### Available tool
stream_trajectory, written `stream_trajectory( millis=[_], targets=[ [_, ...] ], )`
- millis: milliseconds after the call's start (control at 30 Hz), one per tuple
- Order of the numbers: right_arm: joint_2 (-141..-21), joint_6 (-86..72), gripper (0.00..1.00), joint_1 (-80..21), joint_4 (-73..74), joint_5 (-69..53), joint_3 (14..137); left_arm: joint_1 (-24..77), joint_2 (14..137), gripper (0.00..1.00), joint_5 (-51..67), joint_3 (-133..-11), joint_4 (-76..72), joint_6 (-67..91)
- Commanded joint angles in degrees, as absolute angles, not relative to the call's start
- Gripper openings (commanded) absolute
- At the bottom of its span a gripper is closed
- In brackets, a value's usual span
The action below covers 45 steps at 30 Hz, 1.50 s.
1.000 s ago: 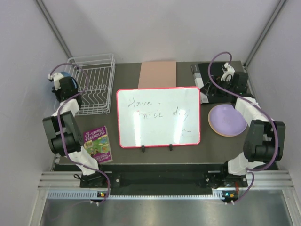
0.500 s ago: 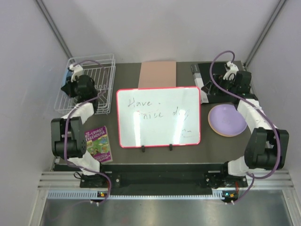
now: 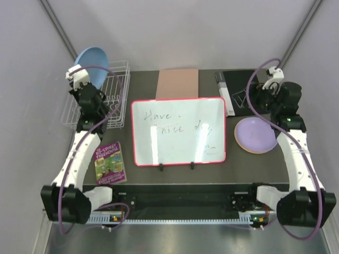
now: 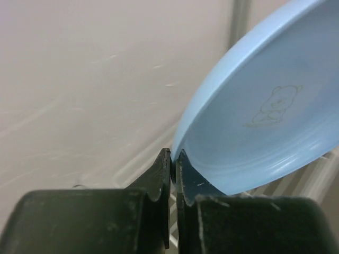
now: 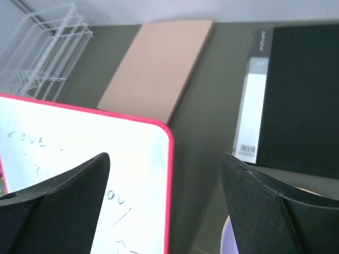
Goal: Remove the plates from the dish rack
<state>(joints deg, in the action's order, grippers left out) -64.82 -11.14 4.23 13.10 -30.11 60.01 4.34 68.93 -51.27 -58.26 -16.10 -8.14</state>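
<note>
Dark counter (image 3: 143, 84), pale walls (image 3: 185, 32): our left end effector (image 4: 172, 159) is pinched tight on the rim of the light blue plate (image 4: 265, 116), which juts up & away from it, tilted on edge over the dish rack (image 3: 114, 90) far-left corner. Our right end effector (image 5: 163, 159) gapes empty near the lilac plate (image 3: 256, 135), well apart from the blue one, w/ the whiteboard (image 3: 178, 130) btwn.
</note>
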Motion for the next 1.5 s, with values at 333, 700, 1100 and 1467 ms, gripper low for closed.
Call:
stream_trajectory(
  millis=[333, 700, 1100, 1467],
  targets=[
    [-49.1, -16.2, 0.87, -3.2, 14.9, -32.3, 55.5, 21.6, 58.8, 0.00, -9.0, -54.9, 0.5, 26.1],
    [-48.2, -19.5, 0.88, -13.3, 11.6, -26.1, 55.0, 38.2, 63.4, 0.00, -13.6, -58.6, -1.7, 27.2],
    [-53.6, -19.2, 0.76, -22.0, 9.8, -18.1, 54.7, 48.8, 67.2, 0.00, -18.1, -60.7, -2.2, 26.0],
    [-47.6, -16.7, 0.25, -22.1, 17.7, -5.1, 56.3, 49.2, 65.1, 0.00, -24.9, -59.8, -1.2, 23.3]
  ],
)
